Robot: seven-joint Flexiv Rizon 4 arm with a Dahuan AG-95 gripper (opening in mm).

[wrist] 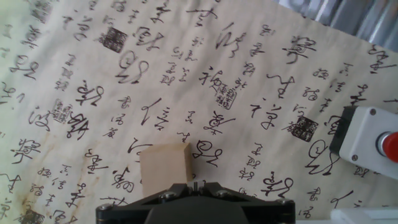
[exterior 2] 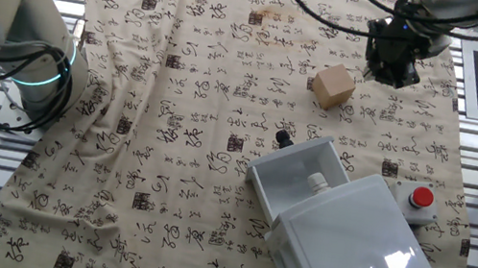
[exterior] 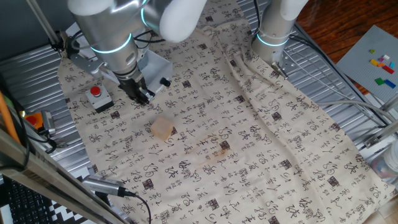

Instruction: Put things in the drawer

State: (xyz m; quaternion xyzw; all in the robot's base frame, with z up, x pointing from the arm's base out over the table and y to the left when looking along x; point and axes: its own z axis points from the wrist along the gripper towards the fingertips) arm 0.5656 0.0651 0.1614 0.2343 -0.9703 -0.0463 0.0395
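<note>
The tan block (exterior: 163,129) lies on the printed cloth, apart from everything else. My gripper (exterior: 142,98) hangs above the cloth a little behind and left of it, its fingers together with nothing between them. In the other fixed view the block (exterior 2: 332,86) is just left of the gripper (exterior 2: 388,73). The hand view shows the block (wrist: 165,165) right in front of the shut gripper (wrist: 197,183), slightly to its left. The drawer (exterior 2: 263,175) is pulled out of the white cabinet (exterior 2: 364,257), with the white knob of the closed drawer above showing over it.
A grey box with a red button (exterior 2: 420,198) stands next to the cabinet, also in the hand view as the button box (wrist: 373,140) at the right edge. The second arm's base (exterior 2: 31,70) sits on the cloth's far side. Cables run over the metal table edges.
</note>
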